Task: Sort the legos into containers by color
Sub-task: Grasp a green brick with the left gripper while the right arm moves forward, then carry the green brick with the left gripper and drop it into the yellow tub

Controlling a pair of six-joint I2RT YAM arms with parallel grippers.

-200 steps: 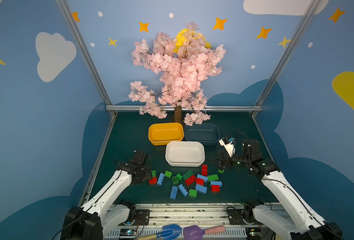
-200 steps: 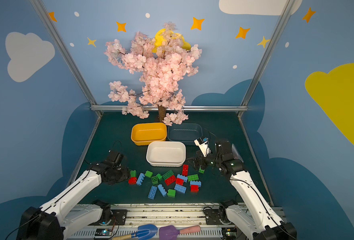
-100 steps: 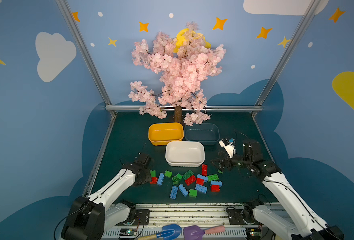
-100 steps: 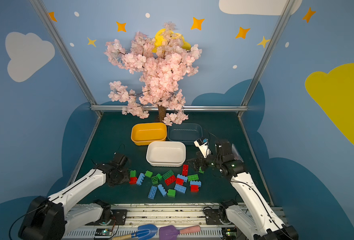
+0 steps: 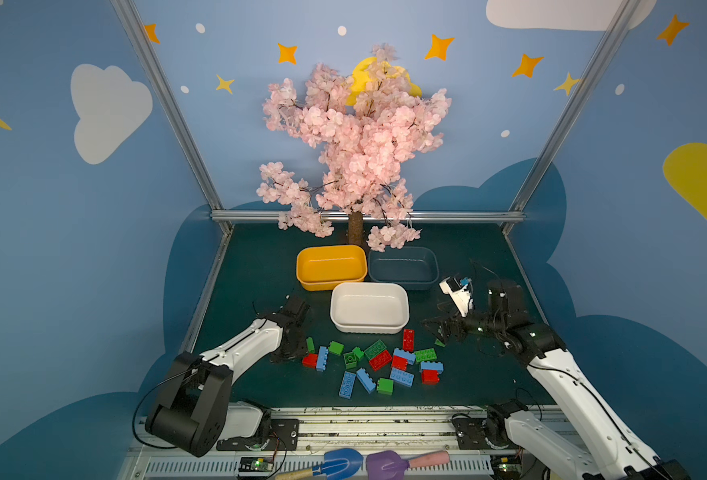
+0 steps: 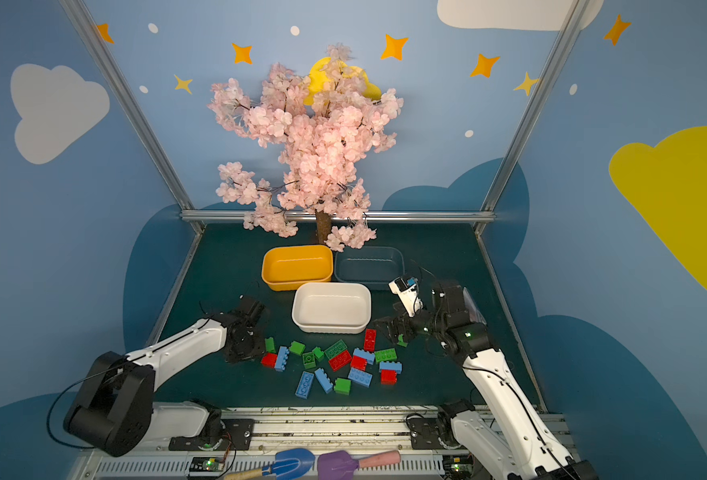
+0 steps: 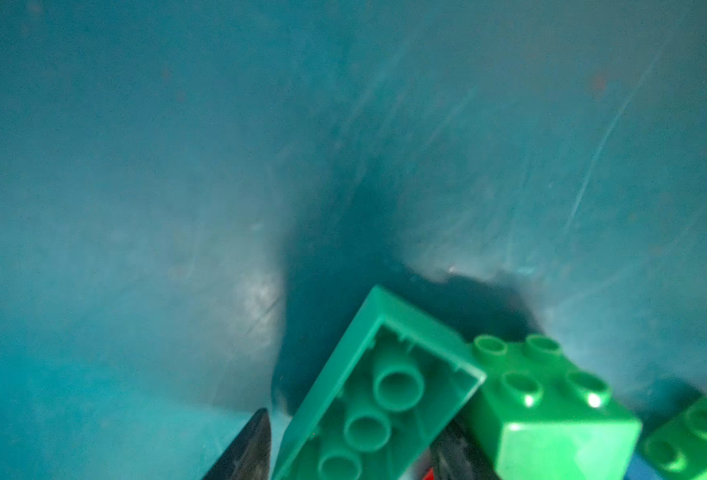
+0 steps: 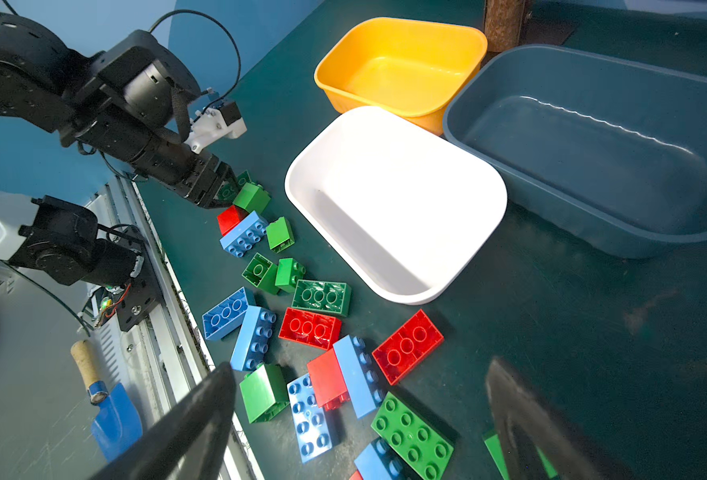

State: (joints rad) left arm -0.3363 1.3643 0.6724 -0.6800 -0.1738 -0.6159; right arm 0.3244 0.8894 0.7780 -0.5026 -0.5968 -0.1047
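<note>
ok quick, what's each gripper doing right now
left gripper: jaws either side of a green brick, cannot tell if it is gripped
right gripper: open, holding nothing

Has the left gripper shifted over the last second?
Yes. In a top view the left gripper has edged slightly right, closer to the green brick at the pile's left end; the white tub has not shifted.
</note>
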